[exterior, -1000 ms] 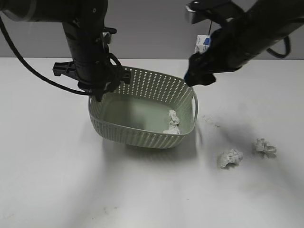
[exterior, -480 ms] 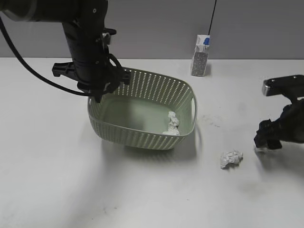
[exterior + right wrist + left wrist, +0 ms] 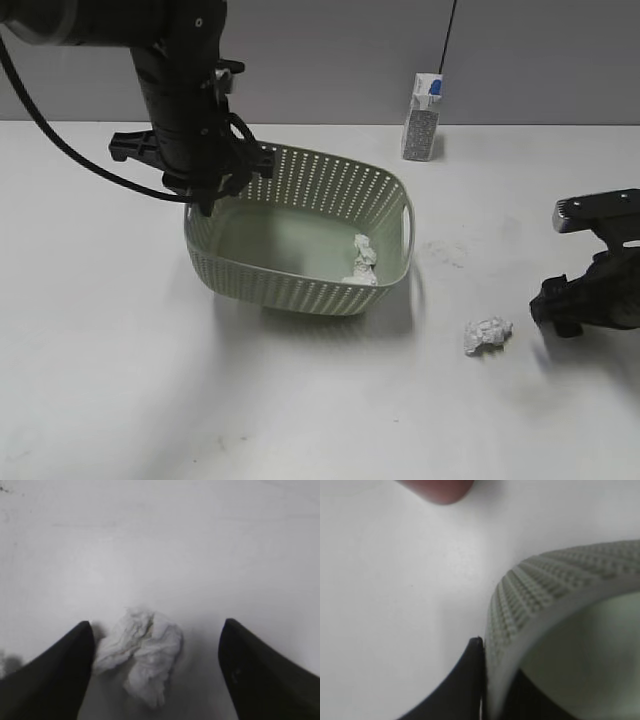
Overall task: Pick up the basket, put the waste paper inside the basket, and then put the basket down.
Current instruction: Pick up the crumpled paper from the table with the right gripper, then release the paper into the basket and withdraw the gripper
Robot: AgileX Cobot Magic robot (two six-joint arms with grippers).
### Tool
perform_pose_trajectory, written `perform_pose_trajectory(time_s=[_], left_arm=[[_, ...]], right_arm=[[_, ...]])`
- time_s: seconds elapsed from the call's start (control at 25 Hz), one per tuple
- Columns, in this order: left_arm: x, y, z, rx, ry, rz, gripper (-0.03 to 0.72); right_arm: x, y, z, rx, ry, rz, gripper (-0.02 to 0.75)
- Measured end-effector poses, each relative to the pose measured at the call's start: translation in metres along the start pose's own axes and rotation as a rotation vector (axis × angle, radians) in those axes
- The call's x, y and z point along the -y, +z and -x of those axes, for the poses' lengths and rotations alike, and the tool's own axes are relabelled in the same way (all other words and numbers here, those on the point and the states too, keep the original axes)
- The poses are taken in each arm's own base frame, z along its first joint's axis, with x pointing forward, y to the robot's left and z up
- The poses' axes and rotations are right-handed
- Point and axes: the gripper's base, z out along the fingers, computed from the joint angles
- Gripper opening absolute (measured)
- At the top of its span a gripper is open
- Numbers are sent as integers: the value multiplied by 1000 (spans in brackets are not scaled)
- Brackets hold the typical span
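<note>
The pale green perforated basket [image 3: 300, 280] hangs tilted just above the white table, held at its back left rim by my left gripper [image 3: 210, 190], which is shut on the rim [image 3: 510, 625]. One crumpled white paper wad [image 3: 364, 258] lies inside the basket. A second wad [image 3: 487, 334] lies on the table to the basket's right. My right gripper [image 3: 560, 310] is low at the table on the right, open, with a third wad [image 3: 142, 652] between its fingers [image 3: 157, 630]; that wad is hidden in the exterior view.
A white-and-blue carton [image 3: 421, 118] stands upright at the back of the table. A cable hangs down behind it. A grey wall runs along the far edge.
My right arm swung from above the basket's right rim down to the table at the right, over the far wad, and dropped slightly lower. The left gripper and basket stayed still.
</note>
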Motion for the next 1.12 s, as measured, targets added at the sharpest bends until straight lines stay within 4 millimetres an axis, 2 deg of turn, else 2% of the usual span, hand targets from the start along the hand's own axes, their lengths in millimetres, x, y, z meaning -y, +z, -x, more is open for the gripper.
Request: perform_pose_trajectory(time_s=[0.08,0.16,0.36,0.44,0.6,0.68,0.76,0.84,0.96,1.04,1.12], left_arm=[[0,0,0,0,0,0,0],[0,0,0,0,0,0,0],[0,0,0,0,0,0,0],[0,0,0,-1,0,0,0],[0,0,0,-1,0,0,0],[0,0,0,-1,0,0,0],[0,0,0,-1,0,0,0],[0,0,0,-1,0,0,0],[0,0,0,-1,0,0,0],[0,0,0,-1,0,0,0],[0,0,0,-1,0,0,0]], right_arm=[[0,2,-1,-1,4,-2,564],[0,3,-1,-2,9,-3,491],[0,2,-3,-22,54,-2,155],[0,-3,-2,-25,59,4,68],[-1,-23,9,31,76,13,46],[-4,-37,22,93,101,27,46],[-17,-51,39,154,82,64,45],[-38,-63,58,204,26,121,45],[-81,-83,88,304,-115,217,45],[-112,-95,102,366,-199,280,45],[-136,-99,110,403,-249,325,45]])
